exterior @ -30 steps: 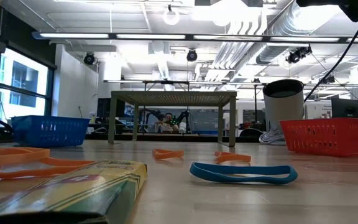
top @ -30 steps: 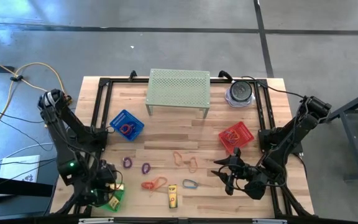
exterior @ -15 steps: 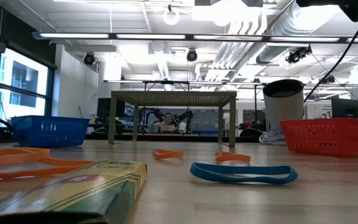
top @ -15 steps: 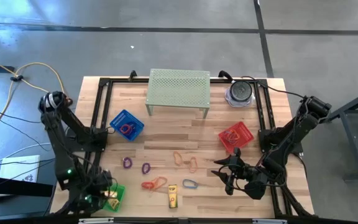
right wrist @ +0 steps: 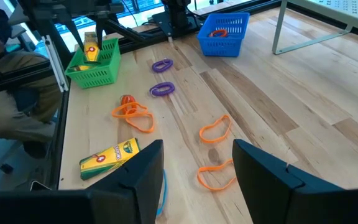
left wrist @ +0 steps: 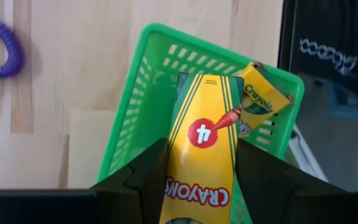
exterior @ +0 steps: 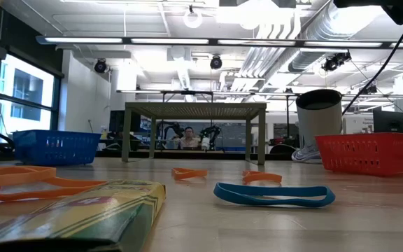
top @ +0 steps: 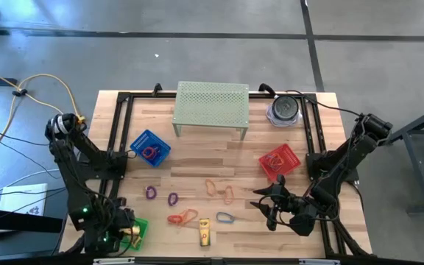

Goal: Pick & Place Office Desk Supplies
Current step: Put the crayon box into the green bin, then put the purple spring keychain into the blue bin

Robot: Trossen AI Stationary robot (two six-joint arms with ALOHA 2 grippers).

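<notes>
Left gripper [left wrist: 197, 186] clamped a crayon box [left wrist: 201, 134] over the green basket [left wrist: 138, 106] at seven o'clock; right gripper [right wrist: 194, 165] waited, fingers apart.

Overhead and tabletop-level views share the table [top: 197, 158]; wrist cameras sit close.

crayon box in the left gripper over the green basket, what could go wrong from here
The left gripper holds a crayon box over the green basket, where another crayon box already leans in a corner. If released now, the held box might land on that one and end up propped on the rim. The basket sits at the table corner, so a nudge could push it off the edge.
</notes>
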